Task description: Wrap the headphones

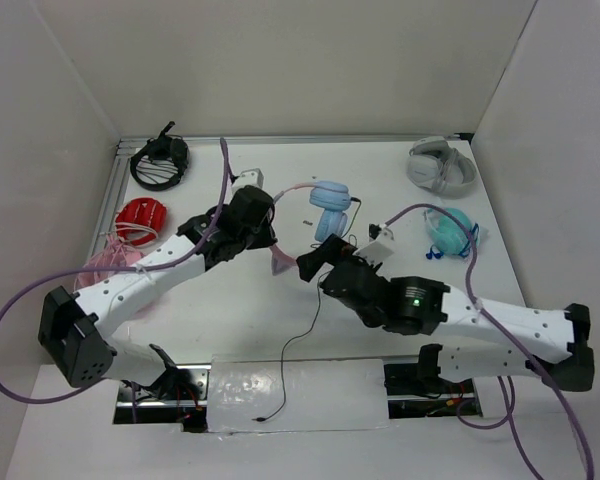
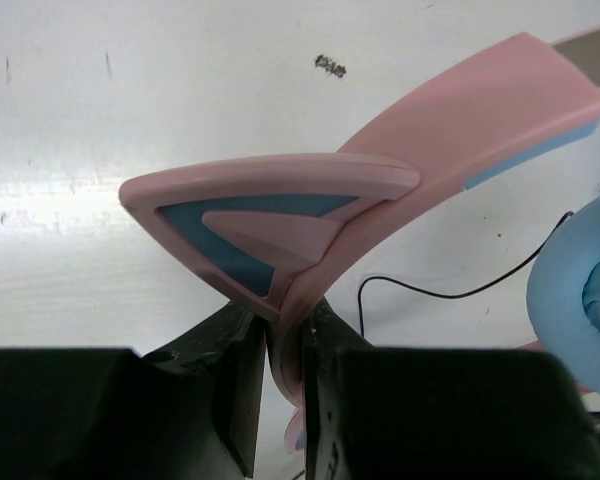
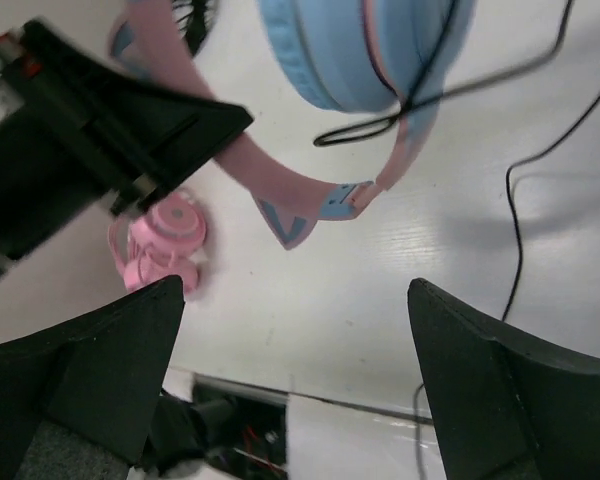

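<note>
The headphones (image 1: pixel 329 205) lie a little above the middle of the overhead view, with the blue cups toward the right and the pink band arching left into the left gripper (image 1: pixel 268 238). In the left wrist view that gripper's fingers (image 2: pixel 238 370) are clenched on the band just under the cat ear (image 2: pixel 270 215), with an ear cup (image 2: pixel 580 300) at the right edge. The right gripper (image 3: pixel 295 300) is released, its jaws spread wide with nothing between them, and it hovers just below the band near the centre of the overhead view. The cable (image 1: pixel 282 375) trails loose from the cups down to the lower middle of that frame, ending in its plug (image 1: pixel 263 418). The step in hand looks like fetching the cable for a first turn. It would go best if the right gripper took the cable close to the cups, so the slack is short, while the left grip holds the band firm and level. A thin cable lying flat can slip between the fingers, so they should close squarely on it. The pink headphones (image 3: pixel 165 240) at the left are best left alone.
</note>
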`<state>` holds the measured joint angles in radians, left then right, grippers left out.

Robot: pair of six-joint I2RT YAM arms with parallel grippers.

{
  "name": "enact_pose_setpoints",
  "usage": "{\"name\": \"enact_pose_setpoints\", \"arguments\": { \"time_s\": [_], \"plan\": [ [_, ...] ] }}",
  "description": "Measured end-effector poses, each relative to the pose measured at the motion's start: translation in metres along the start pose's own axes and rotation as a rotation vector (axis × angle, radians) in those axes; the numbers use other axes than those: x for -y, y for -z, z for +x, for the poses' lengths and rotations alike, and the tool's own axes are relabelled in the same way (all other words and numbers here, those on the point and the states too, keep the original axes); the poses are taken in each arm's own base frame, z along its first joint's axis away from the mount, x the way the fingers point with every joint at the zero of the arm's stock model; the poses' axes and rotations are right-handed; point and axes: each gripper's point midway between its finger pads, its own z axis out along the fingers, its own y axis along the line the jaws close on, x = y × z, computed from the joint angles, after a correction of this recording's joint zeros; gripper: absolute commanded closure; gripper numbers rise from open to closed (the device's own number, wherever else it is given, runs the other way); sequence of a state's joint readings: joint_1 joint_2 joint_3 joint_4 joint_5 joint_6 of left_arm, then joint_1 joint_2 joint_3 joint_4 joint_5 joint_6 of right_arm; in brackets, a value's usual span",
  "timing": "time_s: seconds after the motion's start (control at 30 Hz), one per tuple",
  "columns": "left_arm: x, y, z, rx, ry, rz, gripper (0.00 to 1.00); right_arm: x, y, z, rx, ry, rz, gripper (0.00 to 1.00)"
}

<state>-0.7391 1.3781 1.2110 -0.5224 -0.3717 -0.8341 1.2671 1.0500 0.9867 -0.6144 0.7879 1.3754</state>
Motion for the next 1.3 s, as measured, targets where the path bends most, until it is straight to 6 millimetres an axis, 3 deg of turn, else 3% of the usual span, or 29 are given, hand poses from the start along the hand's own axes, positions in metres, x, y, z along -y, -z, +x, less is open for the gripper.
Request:
{"name": "enact_pose_setpoints", "arguments": {
  "time_s": [0.17,0.27,0.43,0.6,0.73,0.97,1.17,1.3],
  "plan": [
    [-0.001,-0.001,-0.020,0.009,-0.123,0.065,1.00,0.004,0.024,-0.025,0.016,0.220,-0.095,0.00],
    [-0.003,0.005,-0.052,0.042,-0.141,0.080,1.00,0.027,0.024,-0.038,0.065,0.313,-0.079,0.00],
    [0.004,0.035,-0.127,0.195,-0.117,0.118,1.00,0.089,-0.001,-0.050,0.142,0.400,0.015,0.00],
    [0.024,0.070,-0.171,0.302,-0.112,0.199,1.00,0.119,-0.036,-0.045,0.125,0.492,-0.023,0.00],
    [0.034,0.084,-0.180,0.320,-0.111,0.242,1.00,0.097,-0.062,-0.044,0.105,0.615,-0.150,0.00],
    [0.037,0.095,-0.184,0.302,-0.115,0.246,1.00,0.063,-0.101,0.001,-0.044,0.855,-0.358,0.00],
    [0.053,0.119,-0.211,0.366,-0.105,0.296,1.00,0.052,-0.106,0.021,-0.079,0.882,-0.472,0.00],
    [0.059,0.127,-0.214,0.374,-0.104,0.327,1.00,0.060,-0.117,0.041,-0.154,0.900,-0.482,0.07]
  ]
}}
